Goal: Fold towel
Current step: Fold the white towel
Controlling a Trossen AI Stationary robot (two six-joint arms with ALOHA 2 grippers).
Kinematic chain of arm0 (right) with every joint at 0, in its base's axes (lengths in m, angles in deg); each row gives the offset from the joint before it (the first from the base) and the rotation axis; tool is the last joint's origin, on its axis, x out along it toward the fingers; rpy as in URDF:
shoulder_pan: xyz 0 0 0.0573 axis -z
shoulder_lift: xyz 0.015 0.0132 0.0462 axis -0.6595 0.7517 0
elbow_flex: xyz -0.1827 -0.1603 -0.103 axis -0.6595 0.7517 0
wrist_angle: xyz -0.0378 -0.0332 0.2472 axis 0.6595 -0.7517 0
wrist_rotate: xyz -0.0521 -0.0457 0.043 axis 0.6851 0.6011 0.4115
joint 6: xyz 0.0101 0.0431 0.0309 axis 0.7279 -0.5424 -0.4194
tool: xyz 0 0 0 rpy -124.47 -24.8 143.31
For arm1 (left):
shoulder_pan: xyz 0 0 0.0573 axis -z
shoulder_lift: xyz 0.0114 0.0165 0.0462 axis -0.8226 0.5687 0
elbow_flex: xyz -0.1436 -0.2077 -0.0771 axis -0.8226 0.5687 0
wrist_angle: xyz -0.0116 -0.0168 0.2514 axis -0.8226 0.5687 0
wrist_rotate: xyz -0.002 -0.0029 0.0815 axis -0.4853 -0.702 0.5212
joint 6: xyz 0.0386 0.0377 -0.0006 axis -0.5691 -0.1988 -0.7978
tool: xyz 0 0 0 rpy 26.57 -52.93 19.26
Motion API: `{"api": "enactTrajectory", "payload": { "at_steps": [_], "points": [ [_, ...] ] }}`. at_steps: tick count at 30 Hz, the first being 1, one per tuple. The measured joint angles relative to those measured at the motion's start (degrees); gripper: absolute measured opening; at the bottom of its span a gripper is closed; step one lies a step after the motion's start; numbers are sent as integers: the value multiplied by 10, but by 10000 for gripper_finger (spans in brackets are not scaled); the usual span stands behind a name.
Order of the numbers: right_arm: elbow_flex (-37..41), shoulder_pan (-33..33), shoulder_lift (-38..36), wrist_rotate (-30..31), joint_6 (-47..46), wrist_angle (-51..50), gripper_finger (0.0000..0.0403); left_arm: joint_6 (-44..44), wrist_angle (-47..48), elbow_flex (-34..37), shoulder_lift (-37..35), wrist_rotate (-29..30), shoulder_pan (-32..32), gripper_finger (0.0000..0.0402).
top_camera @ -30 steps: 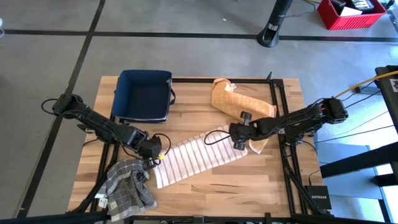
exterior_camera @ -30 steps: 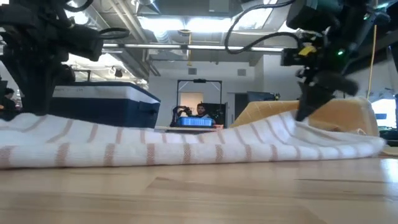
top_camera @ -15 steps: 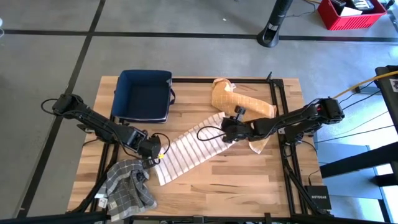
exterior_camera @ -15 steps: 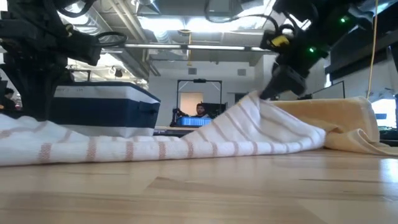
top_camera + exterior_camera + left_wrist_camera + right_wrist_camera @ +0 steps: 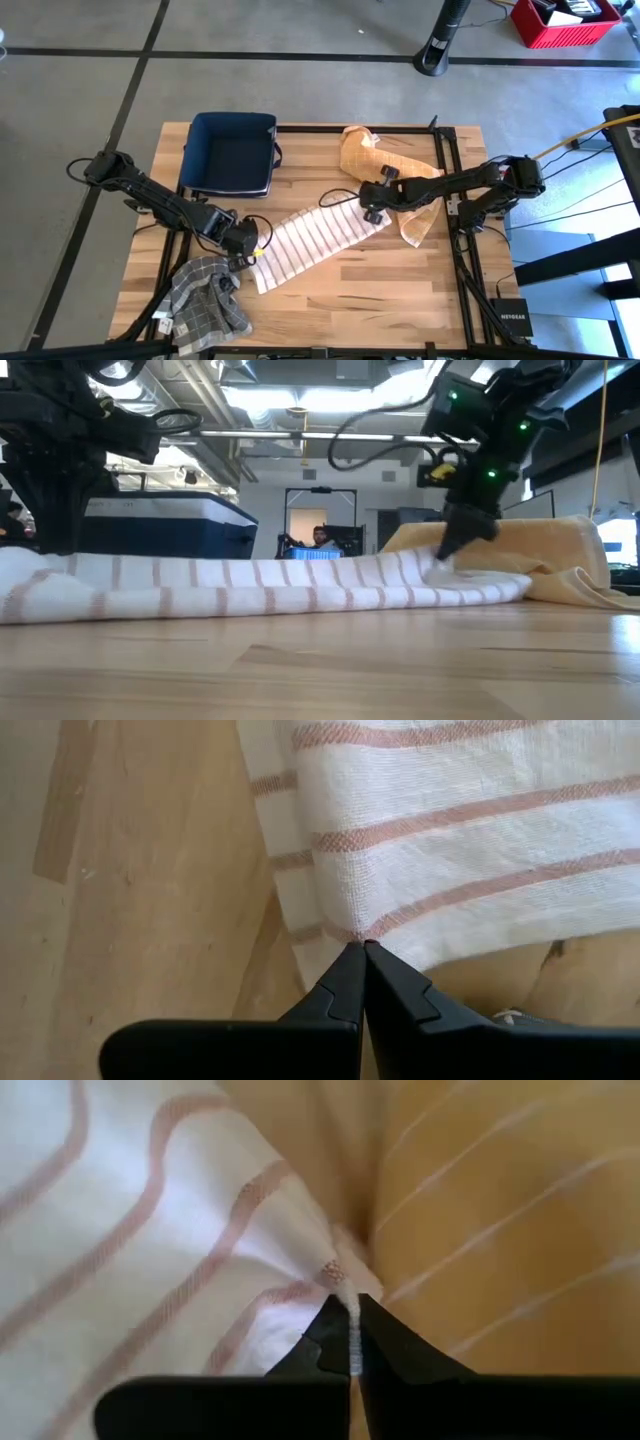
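White red-striped towel (image 5: pixel 318 240) stretched between both pincers, left pincer (image 5: pixel 252 256) and right pincer (image 5: pixel 373 212) each clamping an end

The striped towel (image 5: pixel 318 244) is showing as soft woven cloth, white with reddish-brown bands, its weave looking coarse and matt up close. The yellow towel (image 5: pixel 385 165) is reading as similar matt fabric. The table (image 5: pixel 400 290) is presenting pale wood, smooth with a slight sheen. The checked grey cloth (image 5: pixel 205 297) is looking limp and matt. The navy bin (image 5: pixel 233 152) is appearing matt, possibly fabric.
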Motion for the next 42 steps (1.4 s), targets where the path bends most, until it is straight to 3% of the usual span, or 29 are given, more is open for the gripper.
{"api": "enactTrajectory", "payload": {
  "at_steps": [3,9,14,17,20,24,28,33,38,42],
  "points": [
    [1,0,0,-29,-17,-13,18,4,-2,0,0,0,0,1],
    [-1,0,0,-4,1,29,85,4,2,0,0,7,-15,34],
    [-54,0,-1,31,5,-113,153,18,80,-18,0,-9,-30,95],
    [-84,0,-1,-2,-14,-177,181,38,81,-37,-2,-6,-31,118],
    [-78,-6,-1,-105,10,-129,197,8,-47,-35,-2,53,-13,127],
    [-19,-20,4,-223,55,0,202,-33,-173,-3,27,64,1,128],
    [50,-27,8,-233,43,72,197,-18,-198,32,72,43,6,122],
    [72,-29,5,-261,-51,67,188,-24,-155,40,110,-5,4,116],
    [69,-68,5,-292,-184,91,184,-47,-62,40,99,38,-12,110],
    [53,-98,7,-293,-218,86,183,-68,3,41,74,55,-31,105]
  ]
}}
